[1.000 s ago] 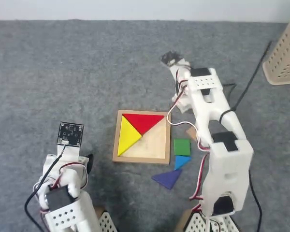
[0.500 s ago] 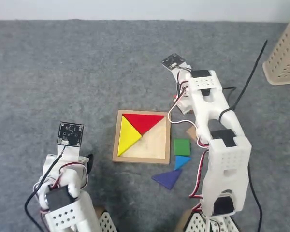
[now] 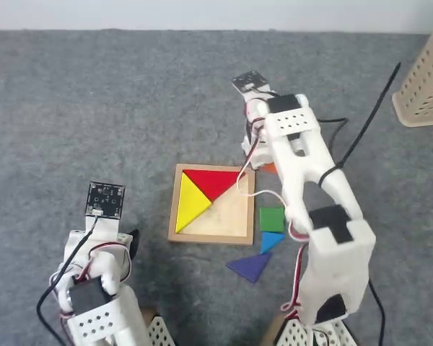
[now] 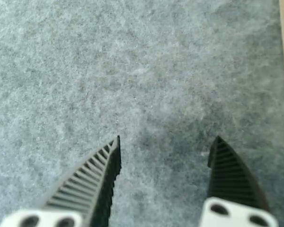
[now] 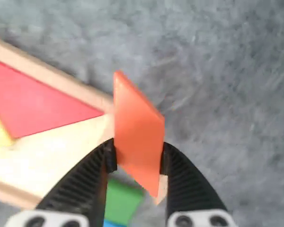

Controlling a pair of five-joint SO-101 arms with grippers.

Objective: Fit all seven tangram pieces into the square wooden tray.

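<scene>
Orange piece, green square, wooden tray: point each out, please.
orange piece (image 5: 137, 127), right wrist view, its flat face.
green square (image 3: 272, 219), high view, its centre.
wooden tray (image 3: 227, 213), high view, bare floor.

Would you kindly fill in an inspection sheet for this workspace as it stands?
Surface: grey carpet.
Job's things: wooden tray holds red triangle and yellow triangle; green square, blue triangle, purple triangle lie beside it.
Clutter: nothing seen.
Grippers: left gripper open above carpet; right gripper shut on orange piece, by the tray's corner.
Cables: black cable across carpet.
Surroundings: beige basket at edge.
</scene>
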